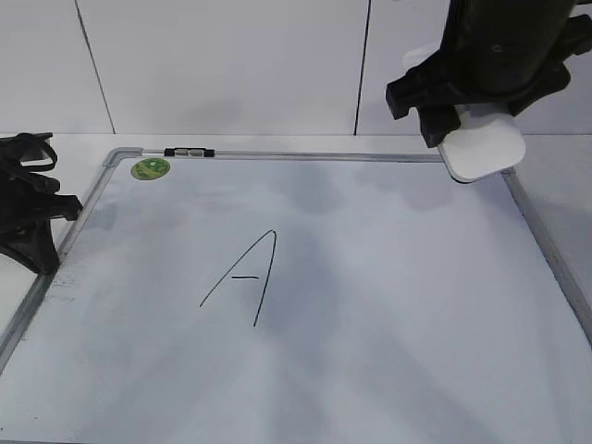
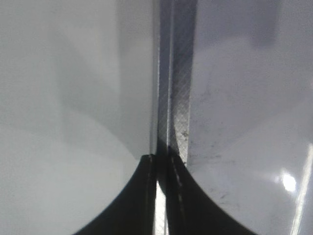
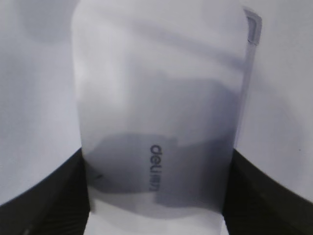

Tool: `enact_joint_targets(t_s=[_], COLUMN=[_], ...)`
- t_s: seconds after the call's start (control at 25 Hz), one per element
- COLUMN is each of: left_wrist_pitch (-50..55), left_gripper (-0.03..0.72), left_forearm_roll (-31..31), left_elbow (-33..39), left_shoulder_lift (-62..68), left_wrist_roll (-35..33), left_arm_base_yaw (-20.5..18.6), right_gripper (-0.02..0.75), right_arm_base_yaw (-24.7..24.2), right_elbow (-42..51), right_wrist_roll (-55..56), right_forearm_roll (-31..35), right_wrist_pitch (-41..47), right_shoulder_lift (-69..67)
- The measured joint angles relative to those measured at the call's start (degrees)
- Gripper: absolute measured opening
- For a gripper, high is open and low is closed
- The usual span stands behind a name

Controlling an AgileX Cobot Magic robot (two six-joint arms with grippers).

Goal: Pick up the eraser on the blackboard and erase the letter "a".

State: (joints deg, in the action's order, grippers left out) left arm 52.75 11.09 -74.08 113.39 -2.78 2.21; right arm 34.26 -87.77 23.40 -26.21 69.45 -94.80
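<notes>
Right tool (image 1: 467,139) clamped on eraser (image 1: 483,148), lifted above blackboard (image 1: 388,277) far corner. Below-left of it only capital A (image 1: 245,277); lowercase a gone, apparently erased. Left tool (image 2: 161,196) closed, empty, at frame.

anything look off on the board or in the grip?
One oddity: the whiteboard shows only a capital "A"; no lowercase "a" is visible. Grey shadows fall across the surface. The right claw holds the eraser above the far right corner.

A white table (image 1: 555,157) carries the grey-framed blackboard (image 1: 370,277) lying flat on it.
</notes>
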Motion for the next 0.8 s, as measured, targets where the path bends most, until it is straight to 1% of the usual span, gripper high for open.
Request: enact_joint_targets(t_s=[0.12, 0.2, 0.44, 0.64, 0.8], left_wrist_pitch=[0.0, 0.0, 0.0, 0.0, 0.0], left_gripper=[0.008, 0.008, 0.008, 0.008, 0.008], left_forearm_roll=[0.0, 0.0, 0.0, 0.0, 0.0], left_elbow=[0.0, 0.0, 0.0, 0.0, 0.0], left_shoulder_lift=[0.0, 0.0, 0.0, 0.0, 0.0], left_wrist_roll=[0.0, 0.0, 0.0, 0.0, 0.0], left_arm_base_yaw=[0.0, 0.0, 0.0, 0.0, 0.0], right_gripper=[0.56, 0.56, 0.56, 0.56, 0.56], right_arm_base_yaw=[-0.7, -2.3, -10.8, -17.0, -21.0], right_elbow=[0.0, 0.0, 0.0, 0.0, 0.0], right_wrist_roll=[0.8, 1.1, 0.5, -3.1, -5.6], right_forearm_roll=[-0.5, -0.4, 1.3, 5.9, 9.3], right_wrist_pitch=[0.8, 0.8, 0.9, 1.3, 1.4], right_shoulder_lift=[0.0, 0.0, 0.5, 0.6, 0.3])
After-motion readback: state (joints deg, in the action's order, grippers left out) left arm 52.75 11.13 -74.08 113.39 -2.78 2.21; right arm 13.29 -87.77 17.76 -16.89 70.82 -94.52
